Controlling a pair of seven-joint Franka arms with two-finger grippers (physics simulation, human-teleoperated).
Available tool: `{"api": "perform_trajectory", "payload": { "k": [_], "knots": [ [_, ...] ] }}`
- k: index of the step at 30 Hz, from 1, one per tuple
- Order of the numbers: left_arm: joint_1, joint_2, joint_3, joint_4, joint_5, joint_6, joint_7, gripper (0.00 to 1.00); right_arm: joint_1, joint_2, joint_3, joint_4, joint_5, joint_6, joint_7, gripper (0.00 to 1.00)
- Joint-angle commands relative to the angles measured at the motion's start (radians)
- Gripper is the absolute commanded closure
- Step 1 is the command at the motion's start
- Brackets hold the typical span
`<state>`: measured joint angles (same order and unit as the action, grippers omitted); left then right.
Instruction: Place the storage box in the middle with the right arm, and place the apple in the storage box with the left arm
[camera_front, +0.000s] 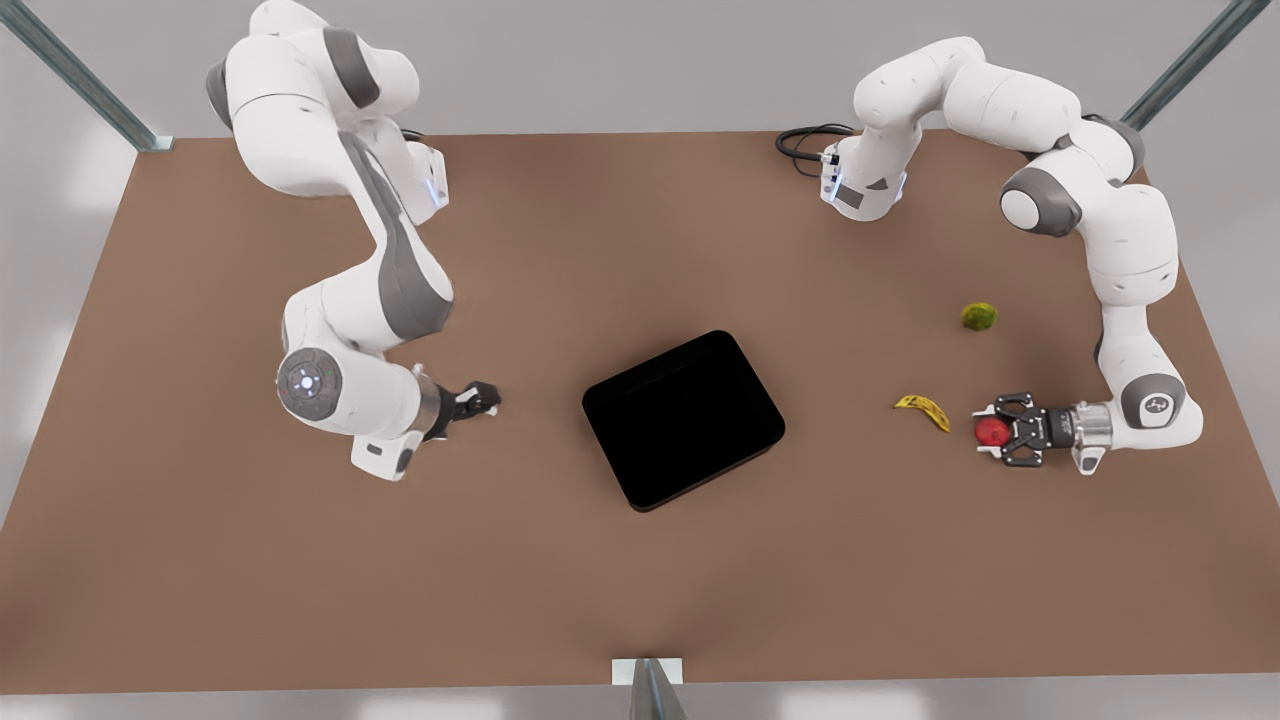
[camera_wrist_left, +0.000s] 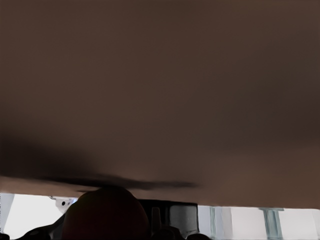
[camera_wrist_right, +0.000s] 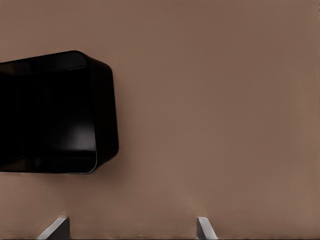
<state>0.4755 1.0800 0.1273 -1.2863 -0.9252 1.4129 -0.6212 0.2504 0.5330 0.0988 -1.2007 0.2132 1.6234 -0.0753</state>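
The apple (camera_front: 991, 431) is enclosed between the fingers of the left gripper (camera_front: 994, 432), low over the table (camera_front: 300, 560) at the front view's right, beside the banana (camera_front: 924, 409). The storage box (camera_front: 684, 419) is set mid-table. The right gripper (camera_front: 490, 400), spread open and empty, is held apart from the box, toward the front view's left.

Simulated robot test cell, not a lived-in room. Flat matte brown counter (camera_front: 640, 600) with no grain or wear. Two white-and-grey jointed robot arms, one at the front view's left (camera_front: 340, 270), one at its right (camera_front: 1090, 200), mounted at the far edge. Plain pale grey backdrop; slanted grey metal frame struts (camera_front: 75, 75) at the corners. Rendered, uniform lighting throughout.
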Motion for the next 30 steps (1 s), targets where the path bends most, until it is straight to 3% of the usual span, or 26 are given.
{"api": "perform_trajectory", "payload": {
  "k": [1, 3, 4, 6, 7, 8, 9, 10, 11, 17, 20, 24, 30],
  "knots": [
    [0.0, 0.0, 0.0, -0.001, -0.004, 0.001, 0.0, 0.32, 0.0, -0.002, -0.001, -0.002, 0.0, 0.0, -0.001, 0.0],
    [0.0, 0.0, 0.0, -0.004, 0.005, 0.004, 0.001, 0.33, -0.037, -0.034, -0.004, 0.001, -0.008, -0.062, -0.052, 0.0],
    [0.0, 0.0, 0.0, -0.004, 0.005, 0.003, -0.002, 0.39, -0.043, -0.085, -0.005, 0.007, -0.135, -0.161, -0.054, 0.0],
    [0.0, -0.052, -0.009, 0.005, 0.038, 0.008, -0.064, 0.38, -0.03, -0.234, 0.001, 0.01, -0.386, -0.336, 0.031, 0.0],
    [0.0, -0.072, -0.035, 0.005, 0.069, 0.009, -0.095, 0.38, -0.043, -0.321, -0.004, 0.003, -0.396, -0.355, 0.14, 0.0],
    [0.0, -0.083, -0.037, 0.005, 0.072, 0.006, -0.115, 0.38, -0.052, -0.398, -0.045, -0.036, -0.431, -0.361, 0.04, 0.0],
    [-0.002, -0.1, -0.043, 0.005, 0.071, 0.003, -0.153, 0.38, -0.1, -0.488, -0.09, -0.167, -0.394, -0.307, -0.063, 0.0],
    [-0.002, -0.127, -0.081, 0.005, 0.098, 0.014, -0.186, 0.38, -0.161, -0.772, -0.093, -0.603, -0.319, 0.024, -0.051, 0.0],
    [-0.026, -0.158, -0.132, 0.005, 0.17, 0.04, -0.192, 0.38, -0.161, -0.806, -0.093, -0.665, -0.319, 0.041, -0.006, 0.0],
    [-0.123, -0.267, -0.599, -0.007, 0.797, 0.345, -0.414, 0.37, -0.163, -0.811, -0.094, -0.668, -0.304, 0.009, 0.005, 0.0],
    [-0.156, -0.265, -0.88, -0.102, 1.255, 0.399, -0.538, 0.38, -0.163, -0.809, -0.116, -0.669, -0.304, 0.007, -0.014, 0.0],
    [-0.357, -0.255, -0.901, -0.105, 1.45, 0.491, -0.75, 0.37, -0.161, -0.809, -0.16, -0.672, -0.295, 0.006, -0.06, 0.0],
    [-0.512, -0.25, -0.83, -0.07, 1.424, 0.583, -1.043, 0.32, -0.163, -0.812, -0.165, -0.675, -0.287, 0.001, -0.061, 0.0]
  ]
}}
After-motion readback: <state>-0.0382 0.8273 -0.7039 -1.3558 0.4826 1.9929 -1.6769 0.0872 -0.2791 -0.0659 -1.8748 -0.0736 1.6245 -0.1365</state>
